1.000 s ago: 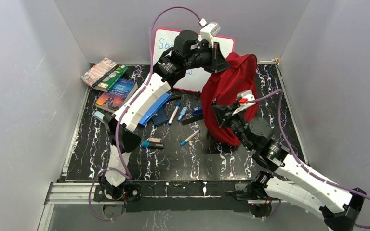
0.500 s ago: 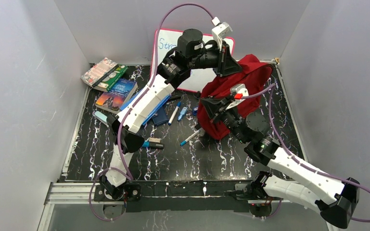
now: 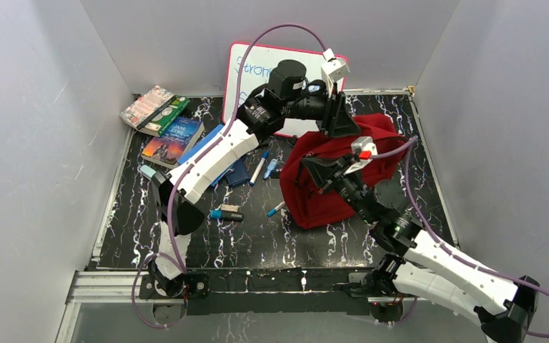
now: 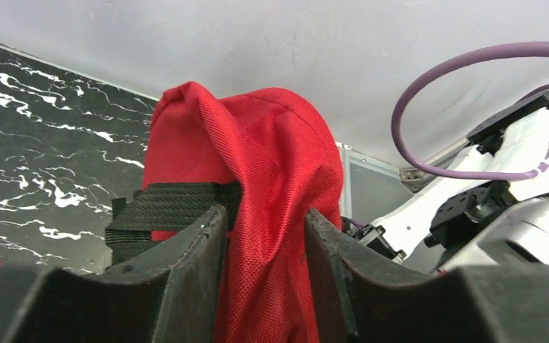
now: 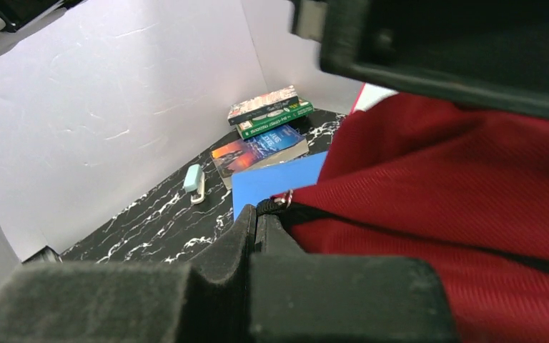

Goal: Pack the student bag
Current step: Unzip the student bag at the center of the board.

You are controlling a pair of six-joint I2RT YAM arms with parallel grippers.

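Note:
The student bag [image 3: 336, 182], red and soft, lies slumped on the table right of centre. My left gripper [image 3: 343, 127] hangs over its far top edge. In the left wrist view its jaws stand apart, with a fold of the red bag [image 4: 257, 143] and a black strap [image 4: 164, 211] still between the fingers; the left gripper [image 4: 264, 225] no longer pinches it. My right gripper [image 3: 313, 170] is at the bag's left edge. In the right wrist view the right gripper [image 5: 257, 214] is shut on the black zipper pull [image 5: 280, 201] of the bag [image 5: 457, 179].
A stack of books [image 3: 163, 121] lies at the back left, and a whiteboard [image 3: 254, 71] leans on the back wall. A blue folder [image 3: 227, 163], pens [image 3: 260, 168], a marker [image 3: 226, 214] and a pale stapler [image 3: 147, 171] lie left of the bag.
The bag has sunk from standing upright to lying lower and wider. My left gripper moved right and down with it and its jaws parted. My right gripper stayed shut and shifted left.

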